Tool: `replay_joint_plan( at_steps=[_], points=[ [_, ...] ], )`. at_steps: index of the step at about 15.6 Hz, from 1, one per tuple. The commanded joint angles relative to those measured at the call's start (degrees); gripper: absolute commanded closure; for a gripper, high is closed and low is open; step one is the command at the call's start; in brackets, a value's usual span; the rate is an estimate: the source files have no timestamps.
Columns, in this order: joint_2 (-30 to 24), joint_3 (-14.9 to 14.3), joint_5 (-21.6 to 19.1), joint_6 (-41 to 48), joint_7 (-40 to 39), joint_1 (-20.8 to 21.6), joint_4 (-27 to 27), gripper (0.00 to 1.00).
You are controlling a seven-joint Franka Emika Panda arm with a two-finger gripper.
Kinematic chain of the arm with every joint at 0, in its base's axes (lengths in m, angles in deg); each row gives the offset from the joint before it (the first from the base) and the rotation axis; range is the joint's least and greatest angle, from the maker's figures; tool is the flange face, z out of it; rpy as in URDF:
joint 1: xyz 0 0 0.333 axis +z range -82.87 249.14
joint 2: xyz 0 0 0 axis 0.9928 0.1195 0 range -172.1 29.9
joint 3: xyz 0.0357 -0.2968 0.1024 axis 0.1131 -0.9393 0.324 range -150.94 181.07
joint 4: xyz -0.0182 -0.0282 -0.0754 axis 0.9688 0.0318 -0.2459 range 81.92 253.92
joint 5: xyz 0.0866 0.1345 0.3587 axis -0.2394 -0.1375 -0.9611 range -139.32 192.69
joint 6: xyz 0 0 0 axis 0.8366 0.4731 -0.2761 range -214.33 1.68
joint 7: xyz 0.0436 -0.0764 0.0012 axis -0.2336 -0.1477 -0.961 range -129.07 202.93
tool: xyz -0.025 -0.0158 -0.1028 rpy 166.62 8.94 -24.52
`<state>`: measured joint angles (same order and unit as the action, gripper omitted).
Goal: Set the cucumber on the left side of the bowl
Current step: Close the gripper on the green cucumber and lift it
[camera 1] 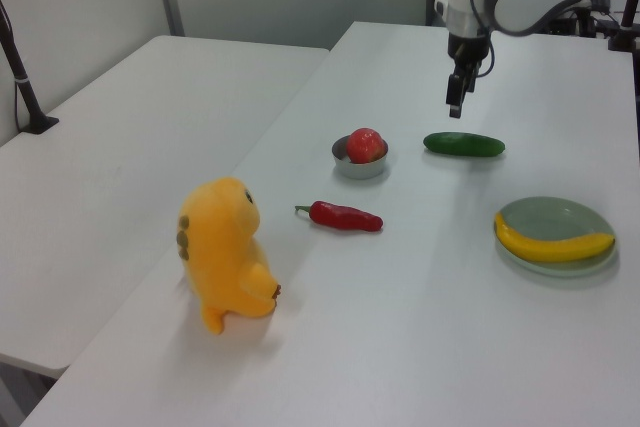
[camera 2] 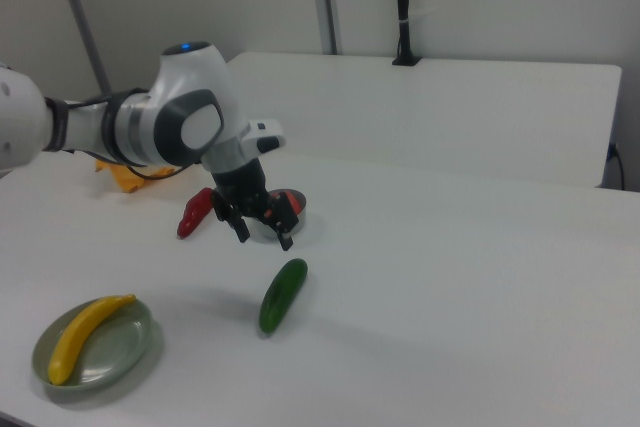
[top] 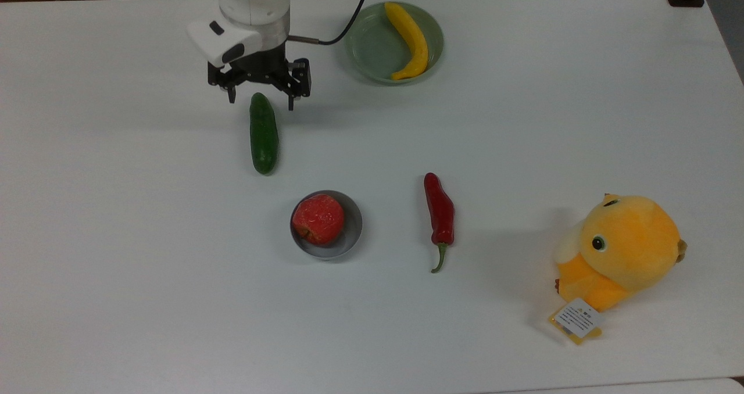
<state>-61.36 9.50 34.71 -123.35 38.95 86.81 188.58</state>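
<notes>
My gripper hangs with fingers apart above the cucumber's end nearest the tabletop's far edge; nothing grasped yet, the bowl placement all remains.

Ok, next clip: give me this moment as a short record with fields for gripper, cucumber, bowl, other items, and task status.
gripper: gripper open, above the far end of the cucumber, holding nothing
cucumber: cucumber flat on the table, untouched
bowl: bowl grey metal, holds an apple
other items: chili on the top view's right of the bowl; banana in a green dish; orange plush toy
task status: cucumber not yet grasped
</notes>
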Motion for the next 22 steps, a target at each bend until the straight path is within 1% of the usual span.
replay_joint_plan(
  at_steps=[1, 3, 7, 10, 11, 15, 16, 17, 18, 19, 20, 22],
  points=[
    [2.0, -0.4, 1.2, -3.9, -1.2, -0.3, 1.7, 0.00],
    [3.4, -0.4, 2.3, -5.0, -1.2, -0.2, 2.2, 0.00],
    [4.2, -0.4, 2.6, -6.0, -1.2, -0.1, 3.1, 0.00],
    [6.3, -0.4, 3.0, -6.1, -1.2, 0.0, 3.1, 0.00],
    [6.8, -0.4, 3.7, -6.1, -1.2, 0.0, 3.0, 0.00],
    [8.0, -0.4, 4.1, -8.0, -1.2, -0.1, 3.0, 0.00],
    [8.3, -0.4, 4.5, -8.0, -1.1, -0.1, 3.0, 0.04],
    [8.4, -0.4, 5.2, -8.0, -0.9, 0.0, 3.0, 0.44],
    [8.3, -0.4, 5.4, -8.0, -0.5, 0.0, 3.0, 0.72],
    [8.3, -0.4, 5.4, -8.1, -0.5, 0.0, 3.0, 0.88],
    [8.3, -0.4, 5.5, -8.1, -0.5, 0.0, 2.9, 0.99],
    [8.3, -0.4, 5.5, -8.1, -0.4, 0.1, 2.9, 1.00]
  ],
)
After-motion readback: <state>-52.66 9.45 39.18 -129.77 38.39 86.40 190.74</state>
